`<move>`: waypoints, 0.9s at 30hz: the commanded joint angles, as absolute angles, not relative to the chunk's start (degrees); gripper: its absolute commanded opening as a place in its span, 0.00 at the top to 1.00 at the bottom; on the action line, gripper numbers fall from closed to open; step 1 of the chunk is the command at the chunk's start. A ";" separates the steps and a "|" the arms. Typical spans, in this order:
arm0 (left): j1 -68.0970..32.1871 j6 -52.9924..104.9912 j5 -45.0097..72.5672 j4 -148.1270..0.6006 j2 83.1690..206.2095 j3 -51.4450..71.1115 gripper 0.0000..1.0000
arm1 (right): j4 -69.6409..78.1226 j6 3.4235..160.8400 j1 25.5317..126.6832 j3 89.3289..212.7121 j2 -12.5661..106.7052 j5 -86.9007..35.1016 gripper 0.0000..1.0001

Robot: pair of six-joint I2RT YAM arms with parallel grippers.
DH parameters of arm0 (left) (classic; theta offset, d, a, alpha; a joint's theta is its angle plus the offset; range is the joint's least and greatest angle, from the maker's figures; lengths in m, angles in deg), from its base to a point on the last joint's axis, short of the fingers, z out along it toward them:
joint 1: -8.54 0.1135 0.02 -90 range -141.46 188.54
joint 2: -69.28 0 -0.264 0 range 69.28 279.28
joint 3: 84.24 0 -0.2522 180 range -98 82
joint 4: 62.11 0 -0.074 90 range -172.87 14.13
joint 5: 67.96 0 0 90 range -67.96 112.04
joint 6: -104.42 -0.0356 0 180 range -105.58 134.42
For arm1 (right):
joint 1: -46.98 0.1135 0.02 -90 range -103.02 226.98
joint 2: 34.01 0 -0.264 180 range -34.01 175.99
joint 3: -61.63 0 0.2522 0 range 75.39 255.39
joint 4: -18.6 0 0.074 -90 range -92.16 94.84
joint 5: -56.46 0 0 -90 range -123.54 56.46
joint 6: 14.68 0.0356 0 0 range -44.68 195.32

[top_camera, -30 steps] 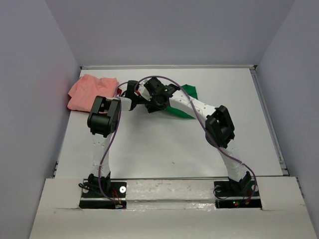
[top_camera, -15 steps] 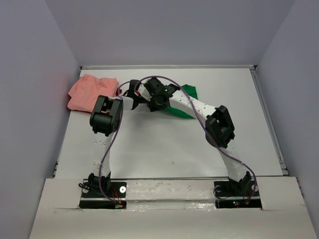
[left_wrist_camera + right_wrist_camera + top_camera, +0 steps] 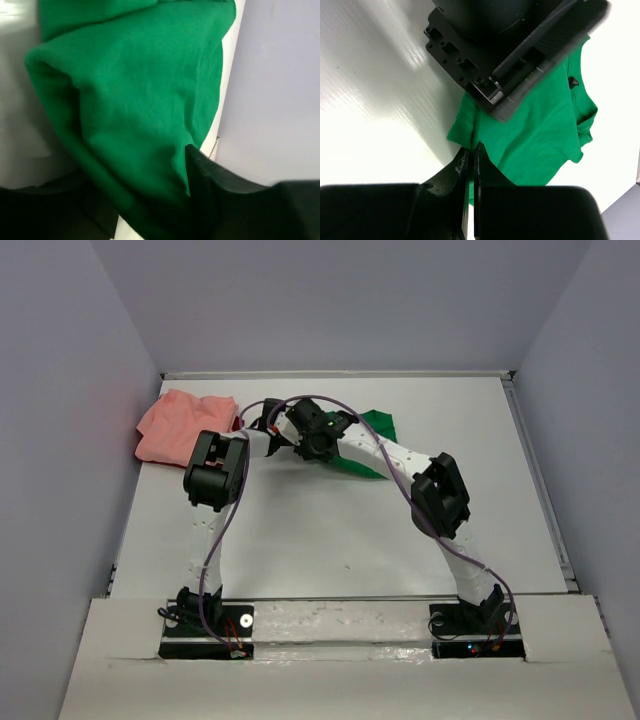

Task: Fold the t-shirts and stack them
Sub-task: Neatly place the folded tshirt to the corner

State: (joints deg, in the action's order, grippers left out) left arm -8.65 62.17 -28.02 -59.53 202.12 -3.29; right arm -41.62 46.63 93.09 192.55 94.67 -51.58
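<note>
Left hand [image 3: 131,196] is pushed into the green shirt [image 3: 378,425], fingers partly apart with cloth between them; whether it grips, I cannot tell. Right hand [image 3: 470,156], shut, meets it at that shirt's left end. The pink shirt [image 3: 180,425] lies further left.

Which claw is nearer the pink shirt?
Left. The left claw reaches in from the pink shirt's side; the tips of both claws meet at the green shirt.

Robotics lab cell: white table [image 3: 330,530] boxed by plain grey walls [image 3: 340,300], two arms [image 3: 205,540] bolted at its edge
</note>
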 commanded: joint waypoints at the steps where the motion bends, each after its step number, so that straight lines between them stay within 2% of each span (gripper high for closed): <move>1: -8.95 59.42 -23.66 -65.94 204.46 -3.51 0.53 | -42.01 45.87 94.18 191.93 90.71 -51.82 1.00; 2: -8.95 59.42 -23.66 -66.02 204.37 -3.52 0.69 | -42.01 45.87 94.18 191.84 90.62 -51.56 1.00; 3: -8.95 59.33 -23.58 -66.20 204.63 -3.78 0.77 | -42.01 45.79 94.70 191.93 90.53 -51.47 1.00; 5: -8.95 59.33 -23.58 -66.46 204.90 -4.04 1.00 | -41.92 45.79 94.71 191.93 90.27 -51.30 1.00; 10: -8.94 58.63 -23.93 -66.90 205.34 -5.01 1.00 | -43.41 45.44 94.71 192.45 90.62 -50.77 0.98; 11: -8.95 58.45 -23.84 -66.99 205.34 -5.10 1.00 | -44.11 45.52 94.71 192.80 90.79 -50.33 0.85; 12: -8.95 58.02 -23.75 -67.16 205.16 -5.01 1.00 | -45.86 45.78 94.71 193.24 90.88 -48.85 0.55; 13: -8.95 57.67 -23.75 -67.25 204.99 -5.01 1.00 | -46.83 46.05 94.71 193.94 90.62 -47.27 0.41; 14: -8.95 57.40 -23.75 -67.34 204.81 -4.92 1.00 | -48.06 46.05 94.71 194.12 90.01 -43.25 0.05; 15: -8.95 57.05 -23.58 -67.60 204.55 -4.83 1.00 | -48.94 45.96 94.71 194.13 89.13 -41.56 0.00; 18: -8.68 55.56 -22.53 -68.66 203.15 -4.92 1.00 | -48.70 44.12 94.71 190.36 83.43 -41.00 0.00; 20: -8.77 54.51 -22.08 -68.57 202.18 -4.75 1.00 | -46.51 42.54 94.71 184.76 79.03 -46.52 0.00; 21: -8.77 54.24 -21.99 -68.83 201.83 -4.66 1.00 | -45.01 42.10 94.18 182.55 77.62 -52.99 0.00; 27: -9.03 47.84 -20.06 -72.25 198.05 -5.62 1.00 | -32.98 41.04 76.45 170.42 69.44 -59.55 0.00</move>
State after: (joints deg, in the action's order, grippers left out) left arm -9.02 54.80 -24.79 -65.67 201.73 -4.39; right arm -42.23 42.28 88.54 175.24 73.21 -52.11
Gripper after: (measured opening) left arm 0.096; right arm 0.994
